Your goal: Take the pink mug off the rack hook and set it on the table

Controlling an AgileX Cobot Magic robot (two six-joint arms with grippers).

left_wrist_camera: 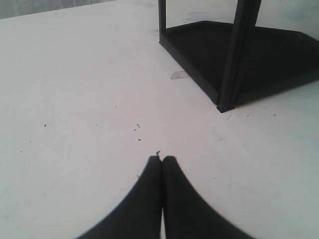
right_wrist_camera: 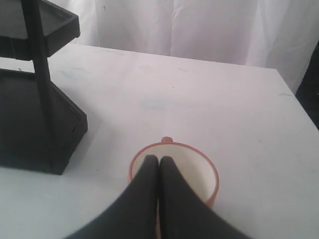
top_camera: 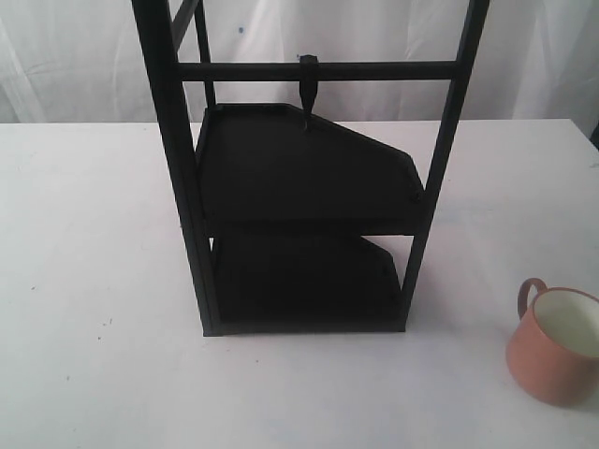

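Far left: only the wide, flat, plain white tabletop (top_camera: pixel 94 281) with a few faint dark specks. High over it, in the left wrist view, the left gripper (left_wrist_camera: pixel 162 160), black jaws pressed together on nothing, idle and well apart from the work. Middle: the tall black metal-frame rack (top_camera: pixel 173 187) with two dark shelves (top_camera: pixel 299 168), and on its top crossbar the short, black, downward-pointing hook (top_camera: pixel 308 94), bare, with nothing hanging from it. Unhooking step judged done on that evidence. Right: the salmon-pink, matte, cylindrical mug (top_camera: pixel 554 348) with a thin loop handle and cream-white inside, resting mouth up on the tabletop, handle turned toward the rack side, well apart from the rack's foot. Back from the mug, on its near side, in the right wrist view, the right gripper (right_wrist_camera: pixel 158 160), jaws pressed together and pinching nothing, as far as can be told. Tips clear of the rim and higher than it. Out of sight in the exterior view, so back from the mug. Setting-down step also judged done, with little left beyond drawing that arm further away. Nothing standing in the path.
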